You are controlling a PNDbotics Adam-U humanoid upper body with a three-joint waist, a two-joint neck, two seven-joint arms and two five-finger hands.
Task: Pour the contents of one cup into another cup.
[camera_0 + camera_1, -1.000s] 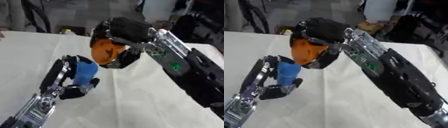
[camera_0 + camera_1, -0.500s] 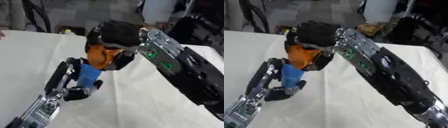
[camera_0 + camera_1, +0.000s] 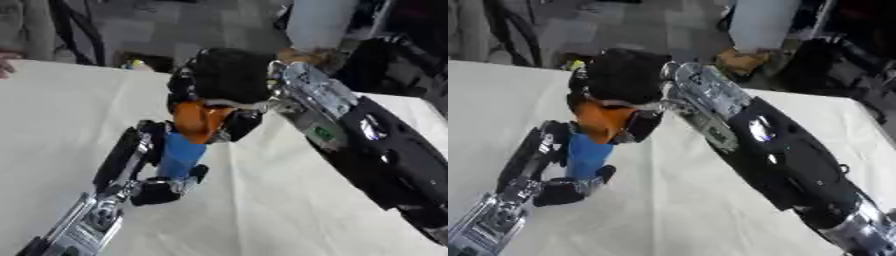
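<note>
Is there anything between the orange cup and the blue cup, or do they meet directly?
Nothing shows between them. In the left eye view the orange cup, held by the right hand, sits directly over the blue cup held by the left hand.

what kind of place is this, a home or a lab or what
Probably a lab or workshop, not a home: a table draped in a plain white cloth, a bare grey floor behind it, and dark equipment crowded along the far edge.
</note>
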